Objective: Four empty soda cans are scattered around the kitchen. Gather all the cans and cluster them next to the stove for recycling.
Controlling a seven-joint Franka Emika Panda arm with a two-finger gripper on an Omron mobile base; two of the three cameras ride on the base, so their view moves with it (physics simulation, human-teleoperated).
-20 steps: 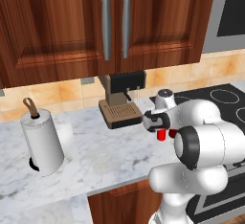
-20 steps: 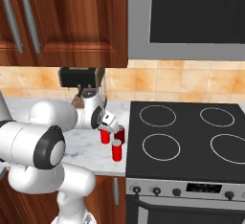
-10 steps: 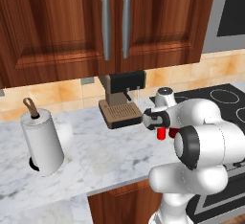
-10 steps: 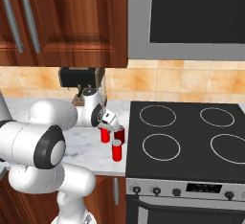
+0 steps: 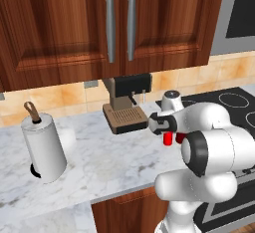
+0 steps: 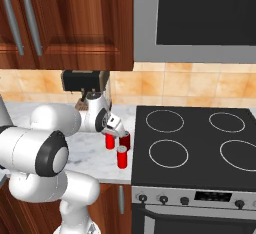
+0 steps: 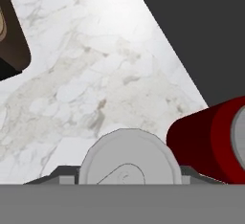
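Cans, small red cylindrical aluminium [image 6: 121,156], three at centre-left beside black glass stove [image 6: 195,148]: light, thin-walled, slippery, best pinched mid-body; gripper [image 6: 115,130] jaw spread indiscernible.

A: What sits in the middle of the frame?

B: Three small red cylindrical soda cans [image 6: 121,157] clustered on the white marble counter [image 6: 95,154], just beside the left edge of the black glass stove [image 6: 200,145]. The white arm's gripper [image 6: 110,132] is directly over the leftmost one.

A: And behind them?

B: A dark coffee machine [image 6: 84,83] at centre left, under brown wooden cabinets [image 6: 65,18].
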